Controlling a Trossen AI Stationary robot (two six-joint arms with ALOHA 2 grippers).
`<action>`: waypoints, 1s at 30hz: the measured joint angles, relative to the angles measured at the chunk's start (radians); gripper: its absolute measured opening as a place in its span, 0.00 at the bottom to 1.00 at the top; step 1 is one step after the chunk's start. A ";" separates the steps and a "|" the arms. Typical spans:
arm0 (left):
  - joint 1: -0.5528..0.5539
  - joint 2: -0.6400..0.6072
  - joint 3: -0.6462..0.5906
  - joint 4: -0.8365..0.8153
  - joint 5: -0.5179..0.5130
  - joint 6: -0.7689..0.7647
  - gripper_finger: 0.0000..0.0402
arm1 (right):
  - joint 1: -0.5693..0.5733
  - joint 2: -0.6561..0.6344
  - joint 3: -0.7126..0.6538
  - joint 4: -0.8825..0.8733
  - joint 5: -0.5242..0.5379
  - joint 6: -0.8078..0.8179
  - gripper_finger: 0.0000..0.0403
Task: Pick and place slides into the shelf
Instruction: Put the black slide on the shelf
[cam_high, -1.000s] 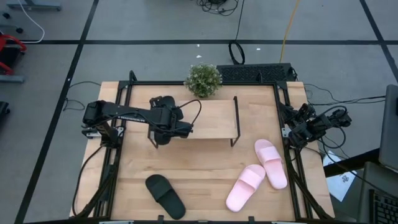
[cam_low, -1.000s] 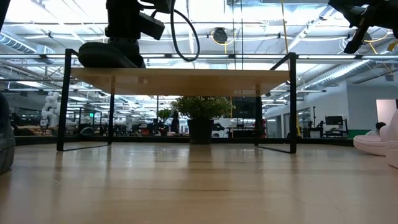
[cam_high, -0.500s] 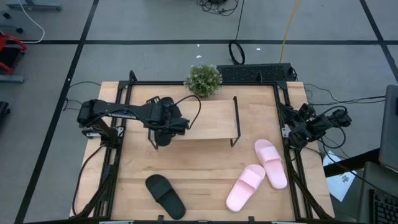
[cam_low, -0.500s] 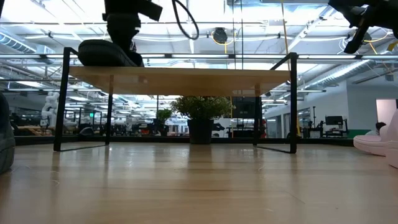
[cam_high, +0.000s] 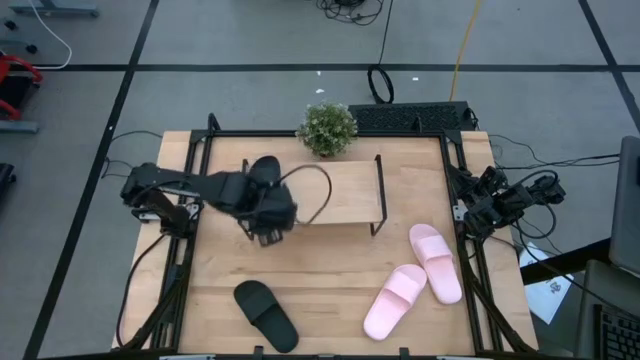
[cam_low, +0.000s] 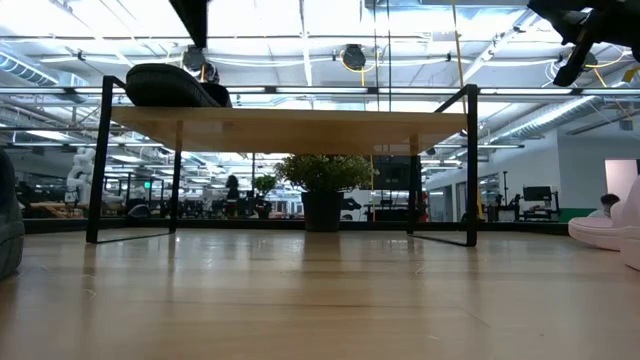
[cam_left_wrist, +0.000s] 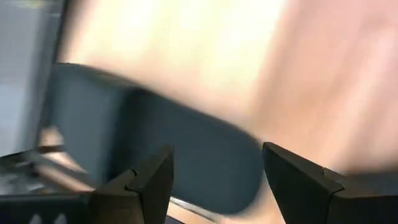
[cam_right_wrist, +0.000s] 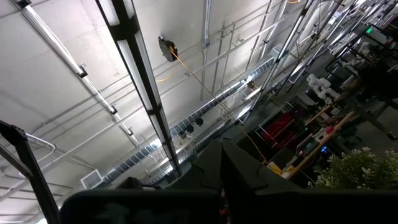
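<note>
One black slide (cam_high: 262, 170) lies flat on the left end of the light-wood shelf (cam_high: 340, 190); in the low view this slide (cam_low: 168, 85) rests sole-down on the shelf board (cam_low: 300, 117). My left gripper (cam_high: 268, 222) hangs open above the shelf's near left corner, clear of that slide, and in the left wrist view its fingers (cam_left_wrist: 214, 168) stand apart over a blurred dark shape. The second black slide (cam_high: 265, 315) lies on the table near the front edge. The two pink slides (cam_high: 435, 262) (cam_high: 395, 300) lie at the table's right. My right gripper (cam_right_wrist: 222, 155) waits at the right edge, shut.
A potted plant (cam_high: 327, 128) stands behind the shelf at the table's far edge. The right arm (cam_high: 500, 200) is folded at the right edge. Bare tabletop (cam_high: 330, 270) lies between the shelf and the slides on the table.
My left gripper has risen off the black slide on the shelf and drawn back toward the table's near edge. The slide has stayed on the shelf's left end.
</note>
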 joint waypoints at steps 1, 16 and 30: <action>-0.031 -0.002 0.016 0.001 0.029 -0.021 0.60 | 0.000 0.000 0.000 0.000 0.000 0.000 0.00; -0.482 0.047 0.044 0.283 0.289 -0.790 0.60 | 0.000 0.000 0.000 0.001 -0.001 0.000 0.00; -0.504 0.338 0.043 0.324 0.371 -1.051 0.59 | 0.000 0.000 0.000 0.001 -0.003 -0.017 0.00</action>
